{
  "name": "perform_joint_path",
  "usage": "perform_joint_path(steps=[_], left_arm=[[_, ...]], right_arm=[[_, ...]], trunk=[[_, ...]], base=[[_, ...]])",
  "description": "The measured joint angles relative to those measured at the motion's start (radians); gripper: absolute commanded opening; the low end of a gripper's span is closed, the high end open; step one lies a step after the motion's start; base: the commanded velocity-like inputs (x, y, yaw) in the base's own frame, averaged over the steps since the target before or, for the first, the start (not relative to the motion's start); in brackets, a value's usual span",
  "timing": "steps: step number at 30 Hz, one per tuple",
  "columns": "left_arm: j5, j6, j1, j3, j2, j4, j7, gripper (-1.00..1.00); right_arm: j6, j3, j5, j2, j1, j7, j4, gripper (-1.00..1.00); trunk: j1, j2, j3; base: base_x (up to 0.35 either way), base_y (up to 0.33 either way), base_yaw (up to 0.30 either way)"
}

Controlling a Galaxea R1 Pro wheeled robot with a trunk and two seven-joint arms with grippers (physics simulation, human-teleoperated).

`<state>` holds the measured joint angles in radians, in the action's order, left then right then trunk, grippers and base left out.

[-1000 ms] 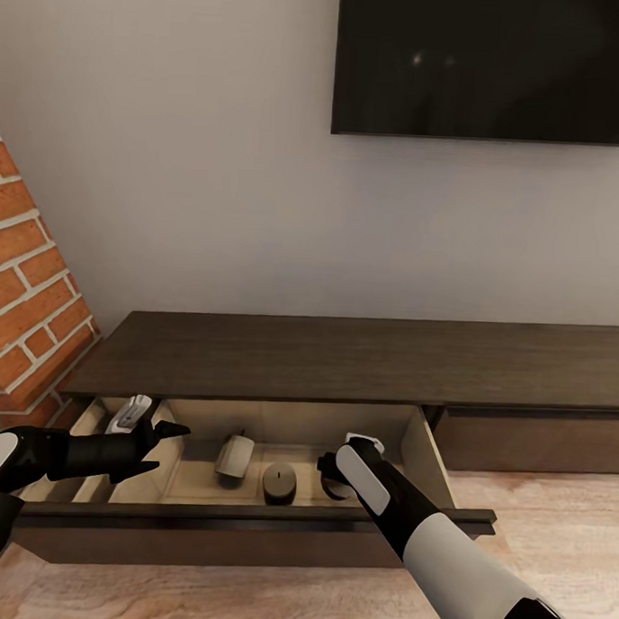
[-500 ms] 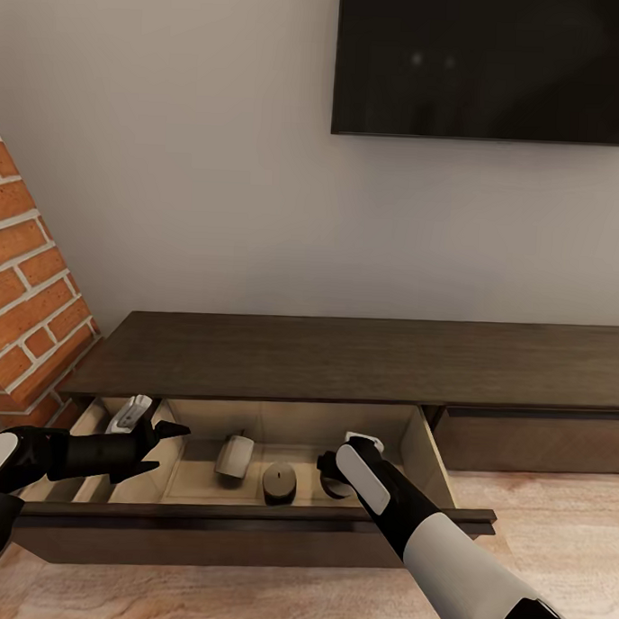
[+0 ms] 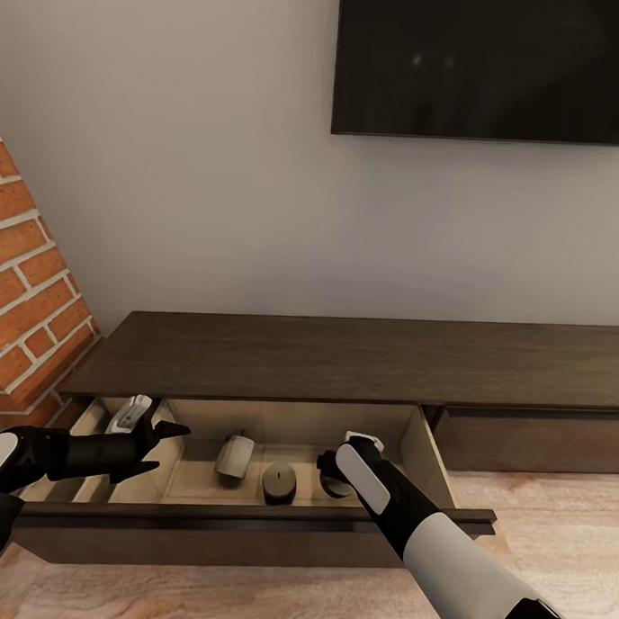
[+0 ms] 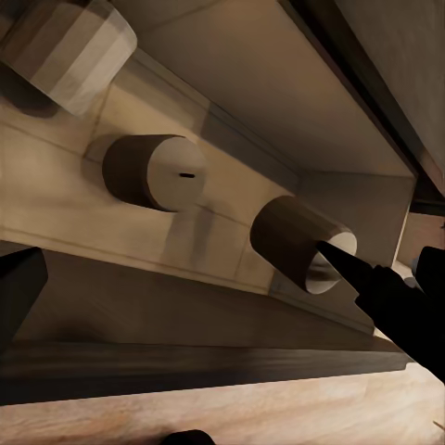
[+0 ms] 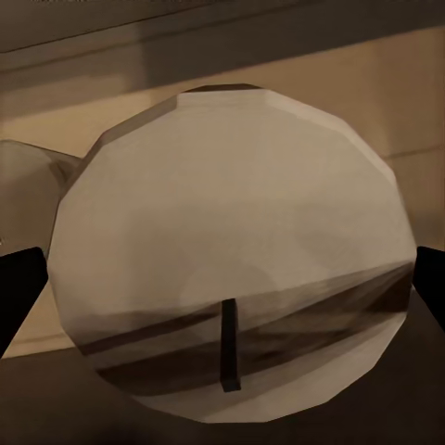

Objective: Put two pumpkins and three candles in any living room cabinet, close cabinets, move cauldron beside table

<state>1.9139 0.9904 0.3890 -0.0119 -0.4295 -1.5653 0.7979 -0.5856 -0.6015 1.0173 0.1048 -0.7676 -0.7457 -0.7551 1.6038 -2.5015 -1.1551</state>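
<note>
The dark-brown cabinet [image 3: 343,356] has its pull-out compartment [image 3: 246,520] drawn out. Three beige candles are inside: one [image 3: 235,455] on its side at the back, one [image 3: 280,479] in the middle, one [image 3: 337,486] half hidden behind my right gripper [image 3: 328,472]. That gripper is open, and its fingers flank the third candle [image 5: 232,250] on both sides. My left gripper [image 3: 173,448] hovers open over the compartment's left part, holding nothing. Its wrist view shows the same candles [image 4: 69,51], [image 4: 153,171], [image 4: 297,241]. Pumpkins, cauldron and table are out of view.
A black TV [image 3: 489,65] hangs on the wall above the cabinet. A brick fireplace [image 3: 23,279] stands at the left. A white object [image 3: 129,412] lies in the compartment's left section. A closed cabinet front [image 3: 529,441] is to the right, with plank floor [image 3: 552,527] below.
</note>
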Motion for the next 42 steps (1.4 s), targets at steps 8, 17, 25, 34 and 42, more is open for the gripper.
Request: perform_joint_path(steps=[8,17,25,34,42], left_arm=[[0.000,0.000,0.000,0.000,0.000,0.001,0.000,1.00],[0.000,0.000,0.000,0.000,0.001,0.001,0.000,1.00],[0.000,0.000,0.000,0.000,0.001,0.001,0.000,1.00],[0.000,0.000,0.000,0.001,0.001,0.003,0.000,1.00],[0.000,-0.001,0.000,0.002,0.002,0.003,0.000,1.00]], right_arm=[[0.000,0.000,-0.001,0.000,0.000,0.000,-0.002,-1.00],[-0.001,-0.004,-0.003,-0.001,0.000,0.000,-0.002,-1.00],[0.001,0.000,-0.003,-0.001,0.000,0.019,-0.002,1.00],[0.001,0.000,-0.001,-0.001,0.000,0.022,-0.002,1.00],[0.001,0.000,0.000,0.000,0.000,0.022,-0.002,1.00]], trunk=[[0.000,0.000,0.000],[0.000,0.000,0.000],[0.000,0.000,0.000],[0.000,0.000,0.000],[-0.001,0.000,0.004]], base=[[0.000,0.000,0.000],[0.000,0.000,0.000],[0.000,0.000,0.000],[0.000,0.000,0.000],[0.000,0.000,0.000]])
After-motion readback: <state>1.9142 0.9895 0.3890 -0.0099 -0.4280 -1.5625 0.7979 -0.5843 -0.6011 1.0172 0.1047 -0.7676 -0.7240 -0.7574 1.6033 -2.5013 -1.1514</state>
